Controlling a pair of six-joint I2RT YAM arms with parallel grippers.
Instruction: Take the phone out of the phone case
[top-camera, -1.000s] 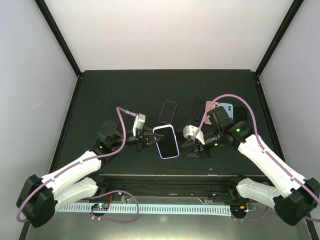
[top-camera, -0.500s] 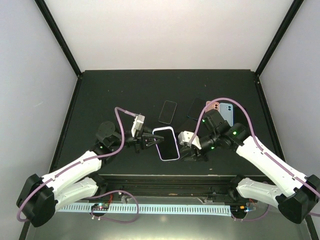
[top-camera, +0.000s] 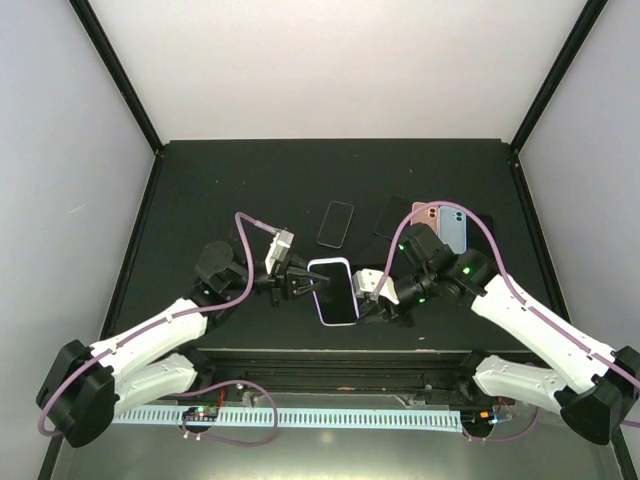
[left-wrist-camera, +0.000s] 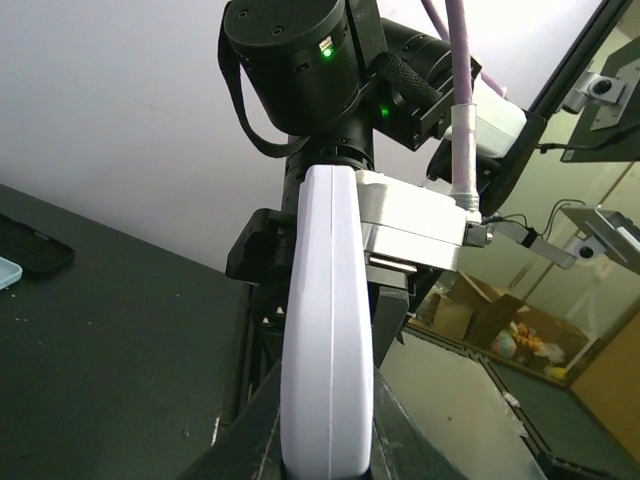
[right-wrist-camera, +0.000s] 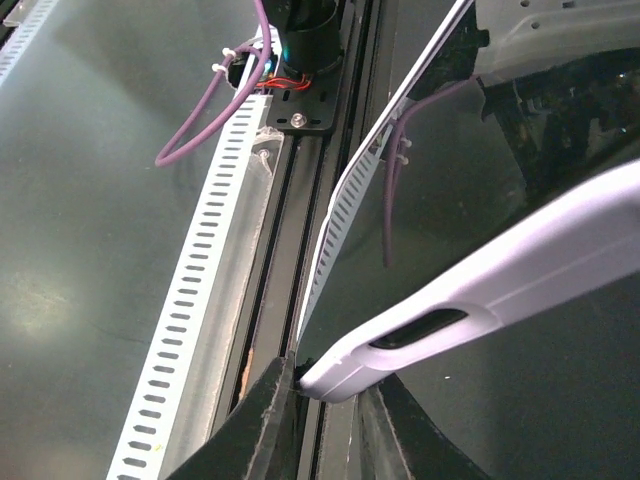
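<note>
You have phone (top-camera: 336, 291) in phone case (left-wrist-camera: 325, 330), screen up, long axis near-far | left fingers (left-wrist-camera: 245, 450) and right fingers (right-wrist-camera: 265, 420) pinch its opposite edges

- The phone (top-camera: 336, 292), dark screen facing up, is held in the air near the tabletop's (top-camera: 220, 190) front edge.
- The pale lilac-white phone case (left-wrist-camera: 325, 330) is wrapping it, fully on.

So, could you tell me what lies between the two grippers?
The phone in its white case, screen up, bridges the left gripper and the right gripper; the top view shows it.
</note>
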